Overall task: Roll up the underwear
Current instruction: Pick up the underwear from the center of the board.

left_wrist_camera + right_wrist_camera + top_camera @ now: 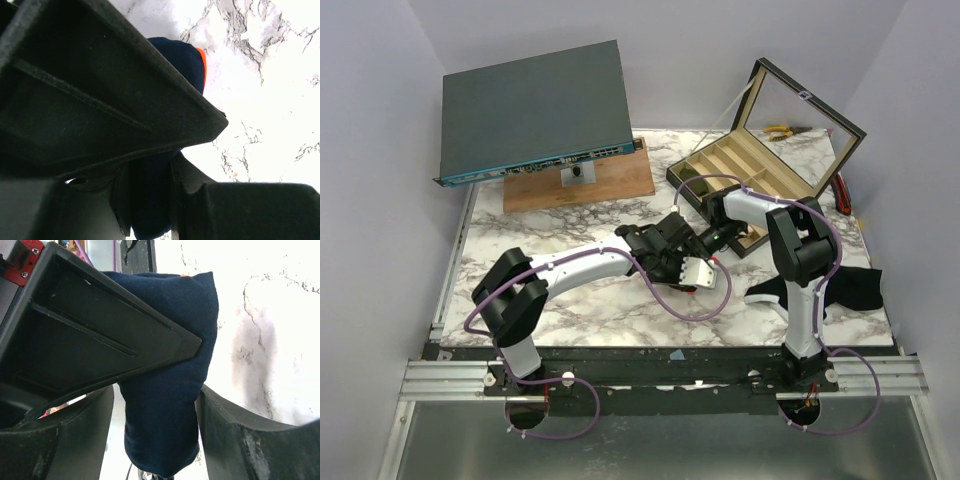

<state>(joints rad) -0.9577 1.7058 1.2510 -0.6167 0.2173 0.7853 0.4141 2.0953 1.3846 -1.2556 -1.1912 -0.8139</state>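
Observation:
The underwear (697,272) is a bunched navy bundle held between my two grippers at the table's middle. In the top view a bit of its orange trim shows. My left gripper (676,260) reaches in from the left and is shut on it. In the left wrist view the navy cloth (180,55) with its orange edge fills the gap of the left gripper (168,183). My right gripper (712,243) comes from the right. In the right wrist view the thick navy roll (192,300) sits in the right gripper (165,411) and presses against one finger (240,435).
A black cloth with a white edge (850,288) lies at the right by the right arm. An open compartment box with a glass lid (760,170) stands behind the grippers. A grey network switch (535,110) rests on a wooden board (610,182) at the back left.

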